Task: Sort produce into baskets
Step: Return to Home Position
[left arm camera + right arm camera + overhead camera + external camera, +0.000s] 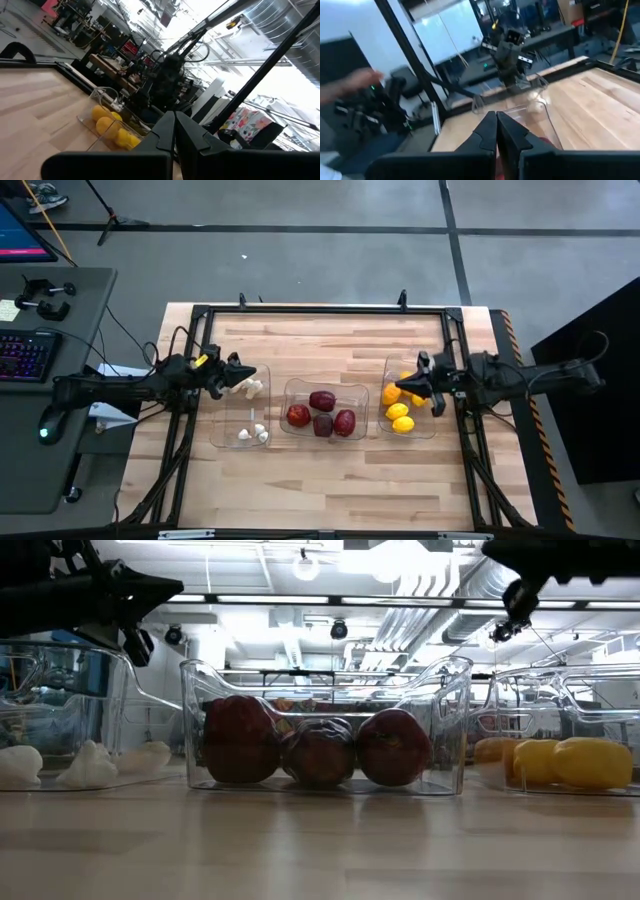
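Three clear bins stand in a row on the wooden table. The left bin [243, 418] holds white garlic-like pieces [251, 434], the middle bin [322, 390] dark red roundish ones [322, 413], and the right bin [410, 430] yellow and orange lemon-like ones [398, 412]. My left gripper [245, 374] hovers over the far end of the left bin, shut and empty; its closed fingertips show in the left wrist view [175, 131]. My right gripper [402, 388] hovers over the right bin, shut and empty; it also shows in the right wrist view [496, 125]. In the low view both arms stay above the bins.
A black metal frame [320, 310] runs around the table's far half and sides. A grey desk with a keyboard [25, 355] stands off the table's left. A person's hand [352, 82] shows beyond the table's left side. Bare wood lies in front of and behind the bins.
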Motion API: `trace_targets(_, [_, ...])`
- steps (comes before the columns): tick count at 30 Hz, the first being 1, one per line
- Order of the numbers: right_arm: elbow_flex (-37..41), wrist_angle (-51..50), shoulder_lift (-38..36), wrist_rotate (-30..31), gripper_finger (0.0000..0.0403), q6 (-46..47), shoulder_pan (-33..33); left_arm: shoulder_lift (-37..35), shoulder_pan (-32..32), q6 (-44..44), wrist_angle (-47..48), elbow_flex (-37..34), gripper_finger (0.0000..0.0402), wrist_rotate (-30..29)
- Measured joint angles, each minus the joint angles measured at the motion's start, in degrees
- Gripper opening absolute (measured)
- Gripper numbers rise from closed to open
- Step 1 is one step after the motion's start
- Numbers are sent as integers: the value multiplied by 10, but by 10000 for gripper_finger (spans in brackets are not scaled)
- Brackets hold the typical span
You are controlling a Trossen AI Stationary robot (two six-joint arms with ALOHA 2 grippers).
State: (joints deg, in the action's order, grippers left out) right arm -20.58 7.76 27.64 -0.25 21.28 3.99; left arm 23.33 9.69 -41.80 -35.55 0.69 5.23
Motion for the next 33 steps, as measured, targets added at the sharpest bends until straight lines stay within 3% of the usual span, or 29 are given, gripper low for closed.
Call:
trace_targets(9, [124,70,-82,-24,0,43,0,-11,0,0,13,1,0,-1])
trace_targets(19, [200,167,-113,-33,0,-4,0,-111,0,-1,74,1,0,-2])
trace_targets(29, [200,137,-112,-39,0,-99,6,-170,0,0,114,1,0,-1])
trace_targets(33, [200,91,-112,-28,0,-39,5,-204,0,0,192,1,0,-1])
